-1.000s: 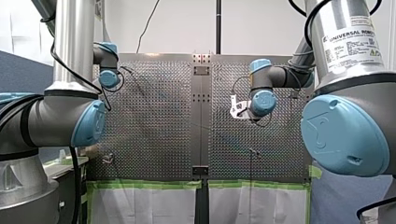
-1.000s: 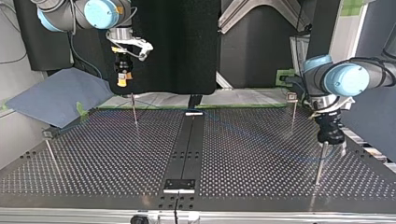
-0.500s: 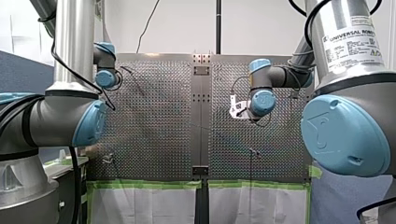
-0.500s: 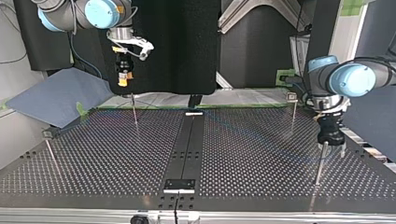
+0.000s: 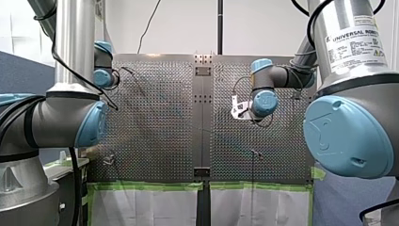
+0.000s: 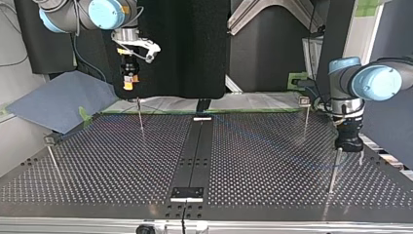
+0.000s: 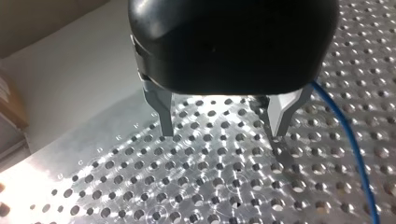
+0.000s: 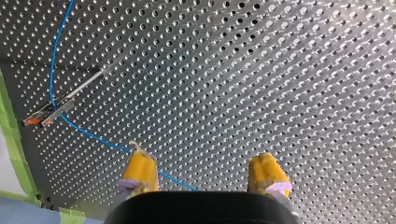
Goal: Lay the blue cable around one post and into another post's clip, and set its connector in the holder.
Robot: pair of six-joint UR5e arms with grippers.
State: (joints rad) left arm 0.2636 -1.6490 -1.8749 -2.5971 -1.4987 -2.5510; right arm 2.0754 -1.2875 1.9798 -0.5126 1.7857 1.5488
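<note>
Left gripper, released and empty, hangs near the table's edge beside the cable; right gripper, also released, hangs over the cable.

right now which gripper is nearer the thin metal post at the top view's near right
Left. My black left gripper hangs right beside the thin metal post, jaws open. My yellow-padded right gripper hovers high up, far off at the top view's left.

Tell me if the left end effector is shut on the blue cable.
No: the left wrist view shows the left end effector open, and the blue cable runs past the outside of one finger.
</note>
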